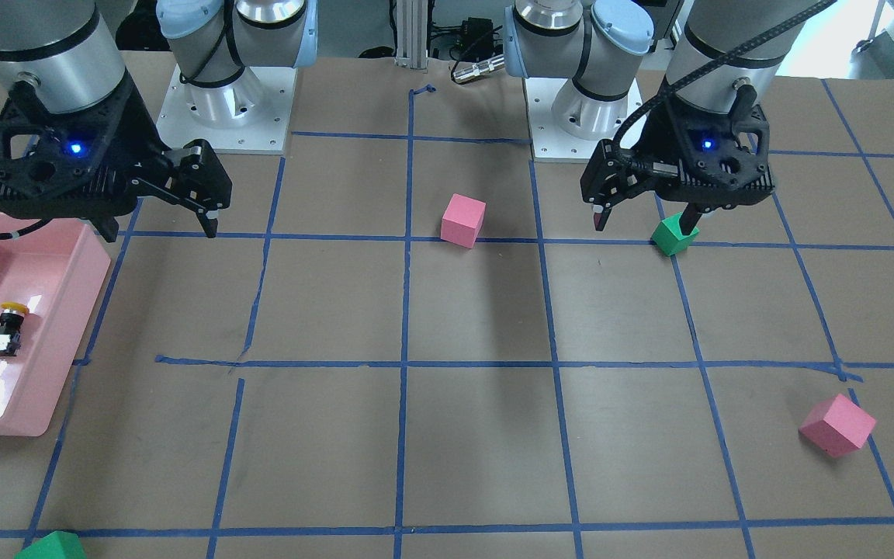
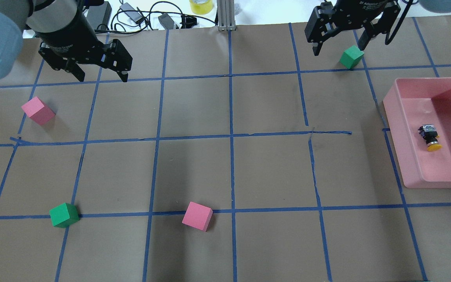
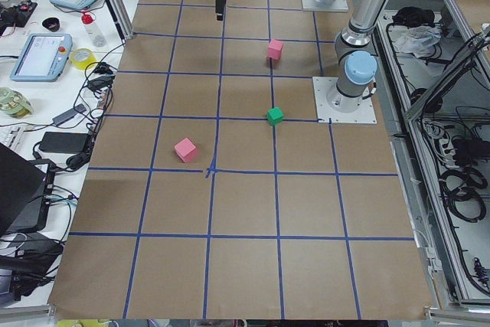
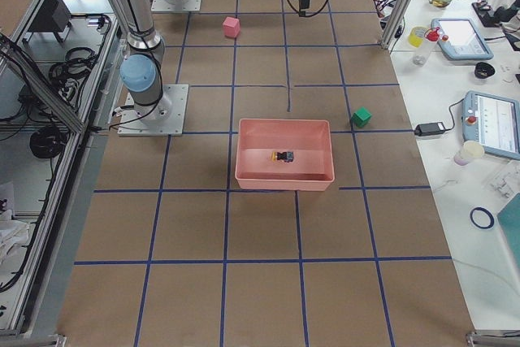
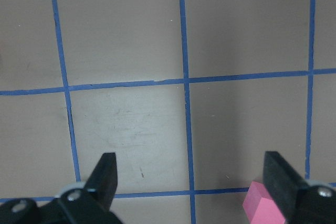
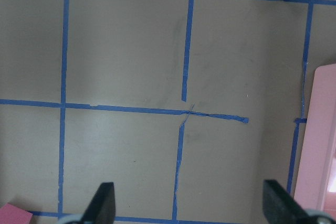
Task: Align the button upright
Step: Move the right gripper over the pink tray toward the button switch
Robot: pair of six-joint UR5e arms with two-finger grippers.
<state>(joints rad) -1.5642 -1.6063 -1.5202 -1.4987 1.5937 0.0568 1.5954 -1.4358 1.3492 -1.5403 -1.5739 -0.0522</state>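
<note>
The button (image 1: 6, 330) lies on its side inside the pink tray (image 1: 90, 260), with its yellow cap toward the robot and its black-and-silver base away from it. It also shows in the overhead view (image 2: 429, 138) and the right side view (image 4: 284, 156). My right gripper (image 1: 161, 229) is open and empty. It hangs high above the table beside the tray, apart from the button. My left gripper (image 1: 645, 220) is open and empty, high over the other half of the table. The right wrist view shows only the tray's edge (image 6: 320, 145), not the button.
Two pink cubes (image 2: 197, 216) (image 2: 37, 111) and two green cubes (image 2: 64, 214) (image 2: 351, 56) lie scattered on the brown, blue-taped table. A pink cube (image 5: 262, 203) shows near the left gripper's finger. The tray's walls stand around the button.
</note>
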